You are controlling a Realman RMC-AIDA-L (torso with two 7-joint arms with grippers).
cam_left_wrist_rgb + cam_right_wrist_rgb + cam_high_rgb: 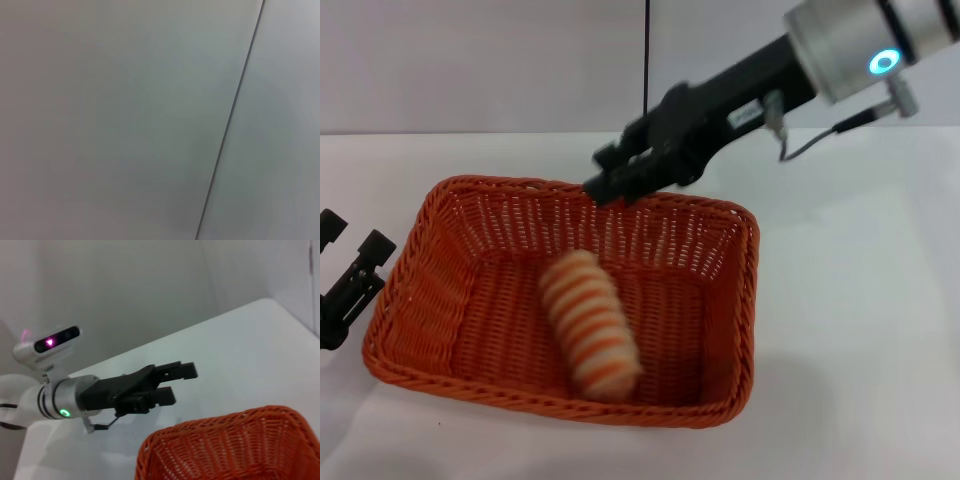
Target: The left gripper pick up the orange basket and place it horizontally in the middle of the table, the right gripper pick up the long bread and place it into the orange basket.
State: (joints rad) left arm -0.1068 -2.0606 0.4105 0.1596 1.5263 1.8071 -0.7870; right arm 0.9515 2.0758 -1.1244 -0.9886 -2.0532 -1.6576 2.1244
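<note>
Inside orange basket (450, 300) — long bread (590, 322) | striped tan-cream — ridged

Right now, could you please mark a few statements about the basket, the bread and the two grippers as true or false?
1. The bread lies inside the basket. True.
2. The right gripper holds the bread. False: it is empty, above the basket's far rim.
3. The left gripper grips the basket's rim. False: it is open beside the basket's left side, apart from it.
4. The basket stands upright on the table. True.
</note>
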